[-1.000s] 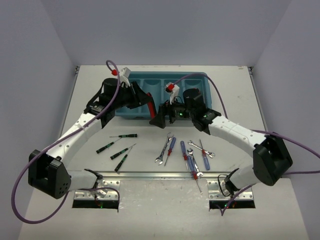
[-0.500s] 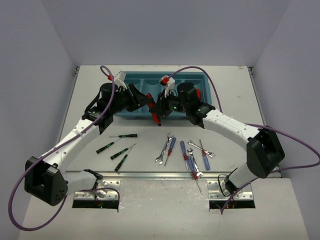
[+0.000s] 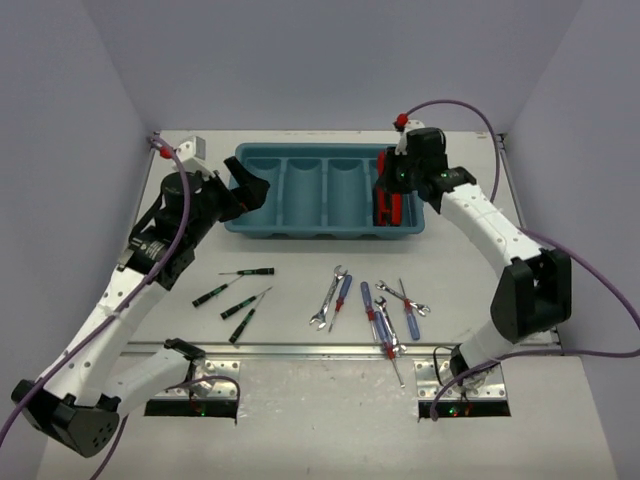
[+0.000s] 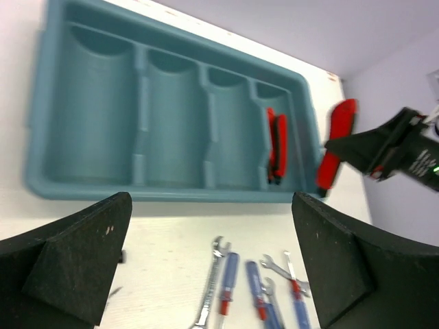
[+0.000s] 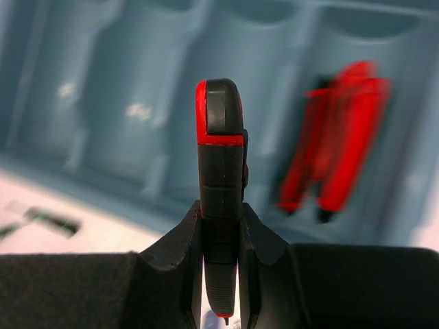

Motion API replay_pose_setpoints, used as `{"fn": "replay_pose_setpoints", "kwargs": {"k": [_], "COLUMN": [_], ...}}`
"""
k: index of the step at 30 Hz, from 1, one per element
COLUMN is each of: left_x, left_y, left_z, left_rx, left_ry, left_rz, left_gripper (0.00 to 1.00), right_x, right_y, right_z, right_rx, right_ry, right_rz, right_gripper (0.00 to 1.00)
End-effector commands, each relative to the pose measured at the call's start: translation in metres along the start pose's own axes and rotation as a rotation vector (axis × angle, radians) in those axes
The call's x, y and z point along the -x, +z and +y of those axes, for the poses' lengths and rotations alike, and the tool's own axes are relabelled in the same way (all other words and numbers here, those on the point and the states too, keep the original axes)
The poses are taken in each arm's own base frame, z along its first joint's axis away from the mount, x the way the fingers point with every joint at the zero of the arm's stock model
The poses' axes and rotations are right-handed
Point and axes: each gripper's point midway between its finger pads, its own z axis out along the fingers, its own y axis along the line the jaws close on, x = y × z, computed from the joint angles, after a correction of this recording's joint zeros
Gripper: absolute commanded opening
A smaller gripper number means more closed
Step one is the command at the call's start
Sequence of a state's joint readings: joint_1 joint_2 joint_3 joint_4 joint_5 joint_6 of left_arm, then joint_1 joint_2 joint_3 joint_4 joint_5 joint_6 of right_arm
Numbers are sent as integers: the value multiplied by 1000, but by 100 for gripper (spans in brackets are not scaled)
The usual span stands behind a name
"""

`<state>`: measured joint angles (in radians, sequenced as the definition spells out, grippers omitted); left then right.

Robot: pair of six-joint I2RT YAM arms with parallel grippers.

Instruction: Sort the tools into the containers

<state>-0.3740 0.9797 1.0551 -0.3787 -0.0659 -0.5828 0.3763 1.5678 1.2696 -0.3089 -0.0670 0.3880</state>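
Note:
My right gripper (image 5: 221, 219) is shut on a red-and-black utility knife, which stands upright between its fingers. It hovers over the right end of the teal tray (image 3: 300, 226), where my right gripper (image 3: 388, 192) is seen from above. Two more red utility knives lie in the rightmost compartment, also blurred in the right wrist view (image 5: 339, 154). My left gripper (image 3: 250, 190) hangs wide open with nothing in it near the tray's left end. The held knife shows beyond the tray's right wall.
On the table in front of the tray lie four thin black-and-green screwdrivers (image 3: 235, 290) at the left. Several blue-handled screwdrivers (image 3: 370, 305) and silver wrenches (image 3: 327, 298) lie in a cluster at the middle right. The other three compartments (image 4: 164, 123) hold nothing.
The left gripper opened, let go of the utility knife and drew back left. The right gripper shut on that knife and carried it right, over the tray's right end.

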Motion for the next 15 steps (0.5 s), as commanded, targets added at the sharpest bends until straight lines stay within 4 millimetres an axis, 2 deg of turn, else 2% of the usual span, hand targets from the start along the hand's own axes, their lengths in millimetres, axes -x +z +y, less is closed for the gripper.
{"fn": "replay_pose_setpoints", "kwargs": {"k": [1, 3, 5, 7, 9, 10, 11, 12, 15], "left_x": [8, 2, -1, -6, -9, -14, -18, -22, -37], "left_y": [-32, -42, -50, -58, -61, -62, -62, -63, -63], "left_z": [46, 61, 79, 95, 103, 108, 112, 116, 123], "left_rx": [217, 267, 332, 389, 407, 410, 412, 407, 391], "left_ry": [147, 200, 230, 249, 257, 260, 261, 253, 215], "left_rz": [-40, -21, -31, -39, -52, -58, -63, -73, -88], "left_gripper": [100, 100, 100, 100, 100, 100, 100, 100, 100], "right_x": [0, 0, 12, 14, 17, 19, 20, 21, 25], "right_y": [8, 24, 30, 42, 51, 56, 59, 59, 48], "right_z": [-84, -103, -111, -118, -122, -123, -124, -124, -120], "right_rx": [-267, -299, -312, -326, -336, -337, -338, -344, -351], "right_ry": [57, 68, 61, 53, 46, 45, 45, 48, 48], "right_rz": [87, 132, 132, 152, 165, 187, 201, 213, 213], "right_gripper": [0, 0, 0, 0, 6, 27, 41, 45, 67]}}
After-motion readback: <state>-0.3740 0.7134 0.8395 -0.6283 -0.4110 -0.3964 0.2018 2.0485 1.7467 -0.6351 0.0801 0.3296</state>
